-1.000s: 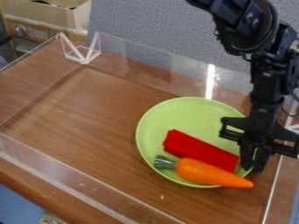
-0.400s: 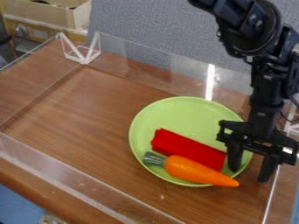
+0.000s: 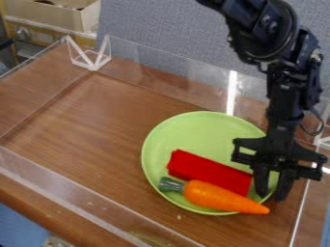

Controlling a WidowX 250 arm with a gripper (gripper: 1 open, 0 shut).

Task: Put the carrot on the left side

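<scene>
Wooden table (image 3: 91, 116): brown, glossy, walled by a low clear acrylic barrier; its whole stretch left of the green plate lies bare. Small clear triangular stand (image 3: 89, 53): far up and left of the plate, at the back barrier. Green plate (image 3: 175, 137): round, lime, shallow, set toward the table's near right corner; serves as landmark for the entries below. Red block (image 3: 204, 169): rectangular, lying flat inside the plate, running diagonally across its lower middle. Carrot (image 3: 222, 198): orange, tapered, lying on the plate's near rim just in front of the red block and touching or nearly touching it; dark green stem end points left, tip points right, reaching out over the plate's right edge. Gripper (image 3: 275, 178): black, pointing steeply downward over the plate's right edge, just above and behind the carrot's tip; fingers nearly together, the plate's right rim between them, no contact with the carrot visible.
</scene>
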